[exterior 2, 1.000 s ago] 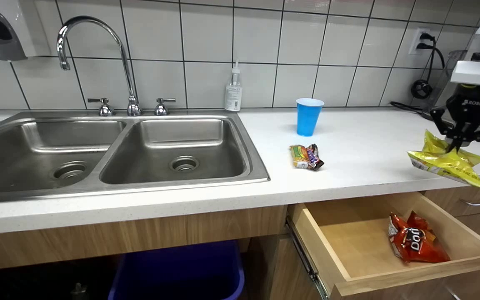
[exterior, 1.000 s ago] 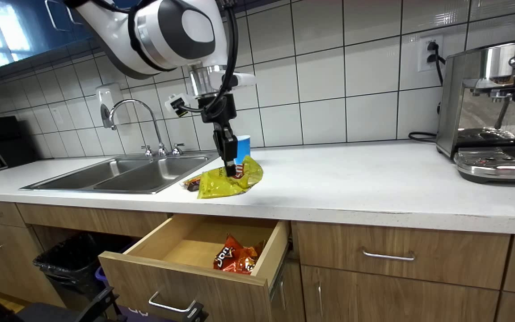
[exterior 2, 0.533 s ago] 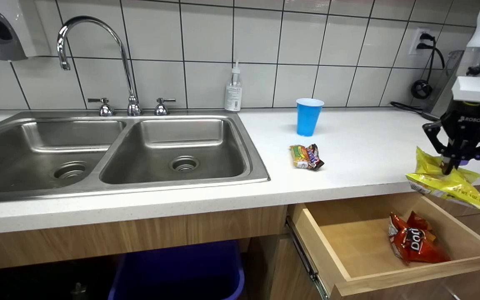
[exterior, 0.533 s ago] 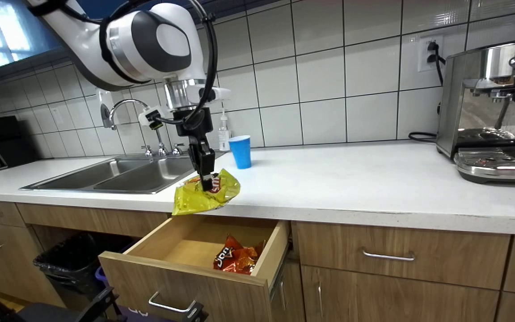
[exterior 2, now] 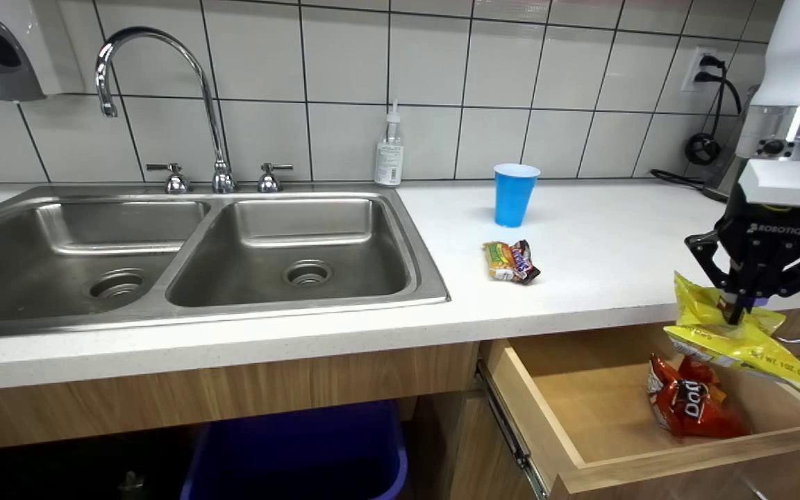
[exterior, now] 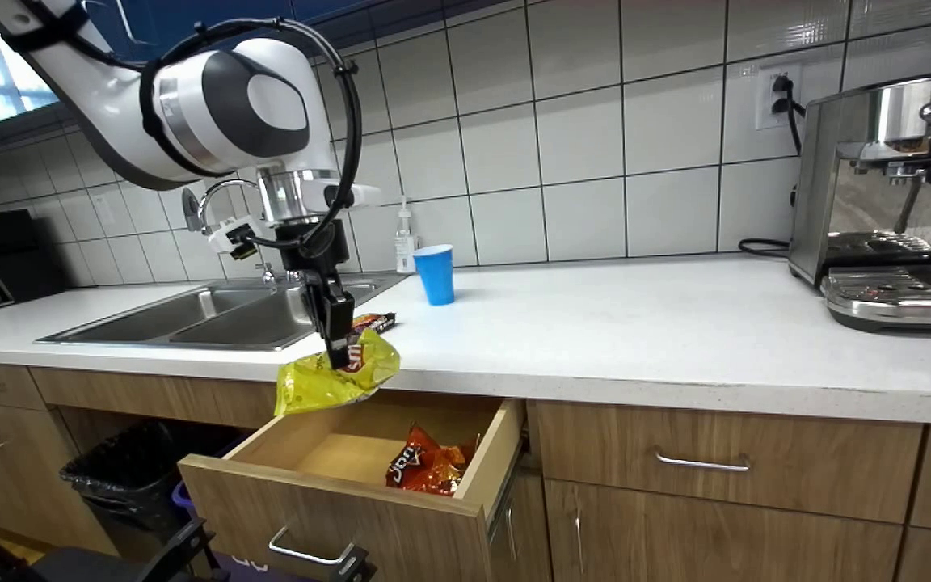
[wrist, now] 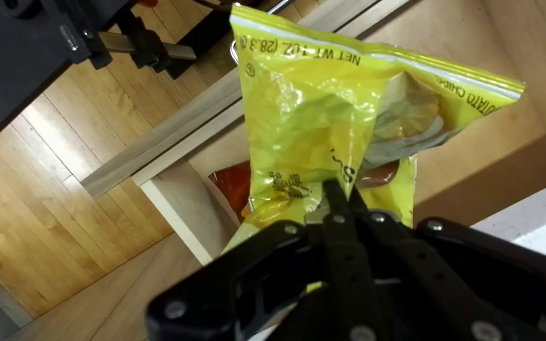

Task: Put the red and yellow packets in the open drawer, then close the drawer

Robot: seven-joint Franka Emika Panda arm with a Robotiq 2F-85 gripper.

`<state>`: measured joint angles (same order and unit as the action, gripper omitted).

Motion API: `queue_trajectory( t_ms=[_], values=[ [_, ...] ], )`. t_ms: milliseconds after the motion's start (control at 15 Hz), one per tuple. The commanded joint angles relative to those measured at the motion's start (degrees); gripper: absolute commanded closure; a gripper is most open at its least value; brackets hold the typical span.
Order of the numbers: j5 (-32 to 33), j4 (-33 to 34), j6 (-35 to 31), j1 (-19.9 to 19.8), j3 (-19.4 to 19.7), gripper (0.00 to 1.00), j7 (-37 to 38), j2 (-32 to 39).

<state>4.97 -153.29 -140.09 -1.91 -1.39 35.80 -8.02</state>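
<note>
Yellow potato-chip bag (wrist: 301, 118) is in the gripper (exterior 2: 735, 316): jaws pinched together on crumpled film around mid-bag, ends flaring out wide of the tips. Key relation: drawer (exterior 2: 587, 396) sits pulled out below, so target is down from the tool. Long axis isn't level; in both exterior views one end droops. Wrist view: bare drawer floor past the bag's right flank, upper-left corner overlapping the front panel (wrist: 159, 144) by line of sight. Red Doritos bag (exterior: 429, 465) already lies in the drawer near a side wall (contact: can't tell), partly hidden beneath yellow from the wrist.

My read: second packet mid-placement; release and closing the drawer left. Next move calls for lowering, plus maybe a small shift toward bare floor so yellow doesn't stack on red. Watch the front panel and countertop edge (exterior: 635, 392), a drooping corner could catch. Height over the rim, and whether any corner touches it: can't judge. Film probably springy, so I'd let go below rim level, else it may foul the closing.
</note>
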Motion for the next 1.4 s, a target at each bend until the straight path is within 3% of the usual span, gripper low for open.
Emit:
queue_trajectory(
  t_ms=[0, 600, 1333],
  values=[
    [1.59, -1.61, -2.16, 0.66, -2.01, 1.0, 0.61, -0.16],
    [4.8, -0.49, -4.83, 2.61, -4.06, 1.0, 4.73, 5.6],
    [10.09, 3.76, -5.33, 4.86, -2.33, 1.0, 12.04, 12.44]
  ],
)
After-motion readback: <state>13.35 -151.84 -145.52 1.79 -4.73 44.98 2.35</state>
